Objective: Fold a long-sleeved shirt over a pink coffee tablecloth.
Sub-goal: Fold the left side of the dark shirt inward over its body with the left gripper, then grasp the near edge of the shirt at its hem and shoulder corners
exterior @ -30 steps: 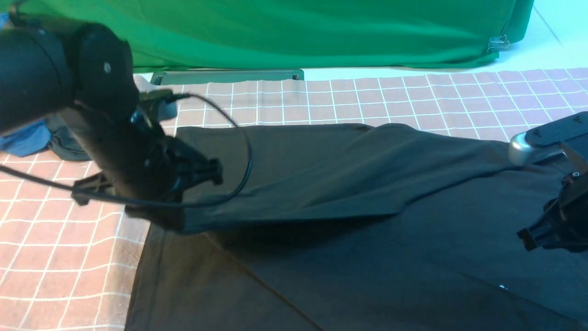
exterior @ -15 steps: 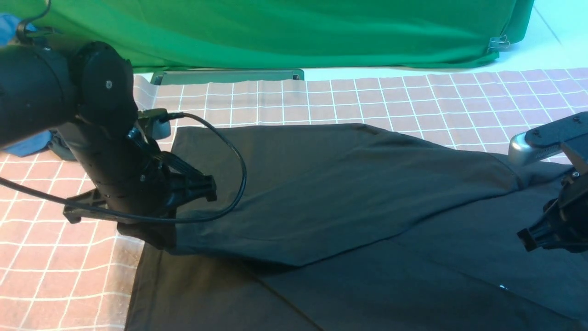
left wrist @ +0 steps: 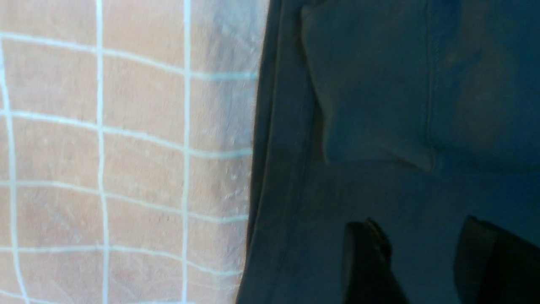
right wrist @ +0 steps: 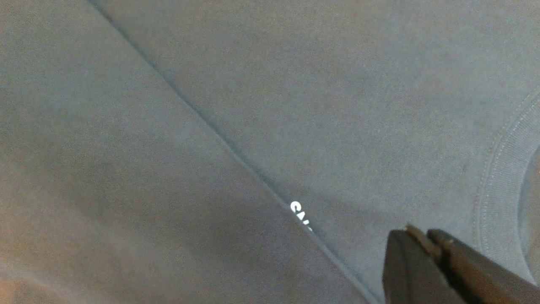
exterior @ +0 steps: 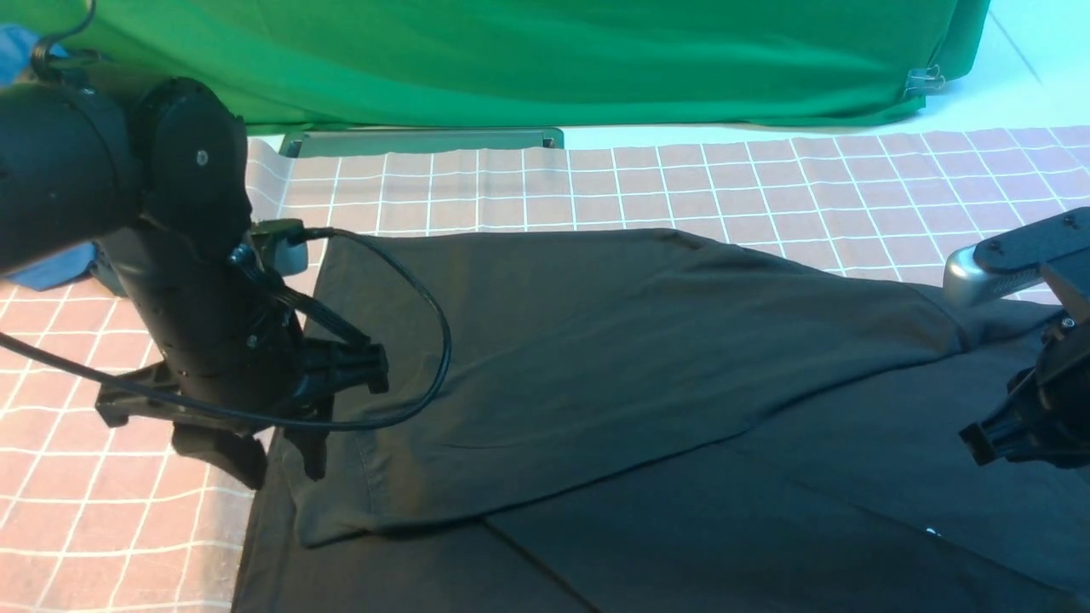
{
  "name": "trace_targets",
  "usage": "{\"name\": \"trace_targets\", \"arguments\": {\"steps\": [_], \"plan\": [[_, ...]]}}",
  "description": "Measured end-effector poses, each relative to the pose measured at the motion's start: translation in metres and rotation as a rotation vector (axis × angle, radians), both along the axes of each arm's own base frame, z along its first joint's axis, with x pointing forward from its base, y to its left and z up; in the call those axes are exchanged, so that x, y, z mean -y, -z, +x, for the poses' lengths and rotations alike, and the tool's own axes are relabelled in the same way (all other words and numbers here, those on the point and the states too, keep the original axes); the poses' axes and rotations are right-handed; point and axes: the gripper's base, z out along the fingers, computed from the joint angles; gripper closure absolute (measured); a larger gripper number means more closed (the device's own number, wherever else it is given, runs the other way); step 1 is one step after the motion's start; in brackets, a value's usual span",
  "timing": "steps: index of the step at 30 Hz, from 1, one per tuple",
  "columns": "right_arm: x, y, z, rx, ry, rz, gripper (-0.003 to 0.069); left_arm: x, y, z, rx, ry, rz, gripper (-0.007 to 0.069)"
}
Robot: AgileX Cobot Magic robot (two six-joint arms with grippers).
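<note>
Left gripper (exterior: 266, 451) hangs spread over the long-sleeved shirt (exterior: 596, 358), beside its cuff.

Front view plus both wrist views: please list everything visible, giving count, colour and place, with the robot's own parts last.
long-sleeved shirt: one, black, spread flat on the tablecloth
sleeve: one, black, folded across the shirt's body toward the robot's left
white print: one, white, on the shirt, partly hidden under a fold edge
pink tablecloth: one, pink with a white grid, under the shirt
backdrop cloth: one, green, behind the table
metal clip: one, silver, on the backdrop's right corner
grey bar: one, grey, at the backdrop's foot
blue garment: one, blue, far left, mostly behind the left arm
left gripper: one, black, open, at the shirt's left edge
right gripper: one, black, shut, above the shirt
</note>
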Motion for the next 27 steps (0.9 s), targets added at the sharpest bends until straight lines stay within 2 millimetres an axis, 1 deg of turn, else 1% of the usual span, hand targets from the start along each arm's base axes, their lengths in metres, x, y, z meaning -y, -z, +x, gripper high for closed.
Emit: {"name": "trace_targets", "arguments": {"steps": [2, 4, 9, 10, 13, 17, 19, 21, 24, 27], "plan": [[0.000, 0.000, -0.001, -0.013, 0.001, -0.003, 0.0570, -0.002, 0.005, -0.009, -0.024, -0.004, -0.004, 0.0323], [0.001, 0.001, -0.003, -0.032, 0.002, -0.008, 0.0570, -0.005, 0.014, -0.024, -0.068, -0.011, -0.008, 0.0331], [0.001, 0.001, -0.004, -0.044, 0.001, -0.011, 0.0570, -0.016, 0.037, -0.071, -0.188, -0.061, -0.008, 0.0379], [0.001, 0.001, -0.004, -0.042, 0.001, -0.010, 0.0570, -0.019, 0.041, -0.081, -0.197, -0.070, -0.004, 0.0377], [0.001, 0.001, -0.002, -0.023, 0.000, -0.006, 0.0568, -0.025, 0.047, -0.099, -0.187, -0.086, -0.004, 0.0365], [0.000, 0.000, 0.000, 0.006, -0.001, 0.001, 0.0569, -0.030, 0.056, -0.116, -0.189, -0.116, 0.000, 0.0302], [0.000, 0.000, 0.001, 0.014, -0.001, 0.004, 0.0569, -0.031, 0.060, -0.120, -0.196, -0.129, 0.004, 0.0284], [-0.001, -0.001, 0.003, 0.032, -0.001, 0.010, 0.0569, -0.033, 0.070, -0.125, -0.209, -0.150, 0.010, 0.0240], [-0.001, -0.001, 0.003, 0.038, -0.003, 0.011, 0.0569, -0.030, 0.073, -0.123, -0.193, -0.168, -0.019, 0.0214], [-0.001, -0.001, 0.003, 0.040, -0.015, 0.008, 0.0569, -0.029, 0.079, -0.120, -0.212, -0.170, -0.015, 0.0213]]}}
